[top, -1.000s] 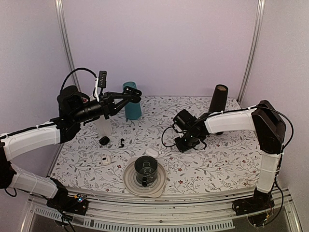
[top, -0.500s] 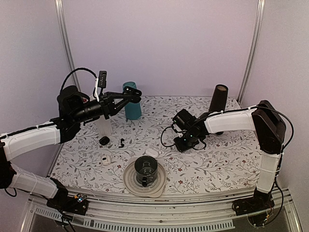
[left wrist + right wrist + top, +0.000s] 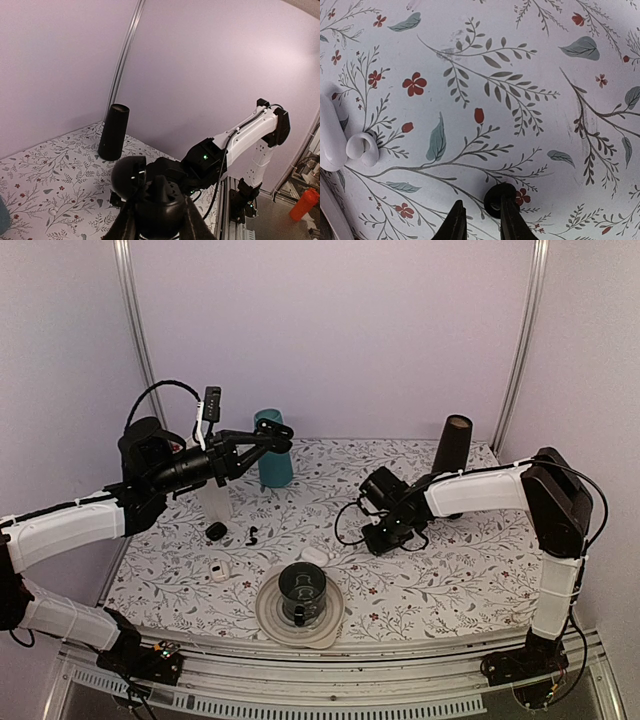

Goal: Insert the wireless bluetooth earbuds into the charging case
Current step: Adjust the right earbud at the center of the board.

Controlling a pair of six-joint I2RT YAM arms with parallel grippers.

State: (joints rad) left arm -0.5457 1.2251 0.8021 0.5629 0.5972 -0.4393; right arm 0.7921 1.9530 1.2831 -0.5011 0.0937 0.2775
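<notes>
Flowered cloth (image 3: pixel 485 75) fills the right wrist view. Low in that frame we see a tiny black earbud (image 3: pixel 495 200) against one finger of the right claw (image 3: pixel 480 217). Its jaws stand narrow; whether they grip it we cannot tell. At far left sits a white piece (image 3: pixel 332 135). Upper left in the overhead view, the left claw (image 3: pixel 282 436) hangs above the cloth, clamped on the black charging case (image 3: pixel 160 212).

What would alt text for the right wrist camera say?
The right gripper points down at a floral tablecloth, a tiny black earbud against one fingertip; whether it is gripped is unclear. White rounded pieces lie at the left edge.
</notes>
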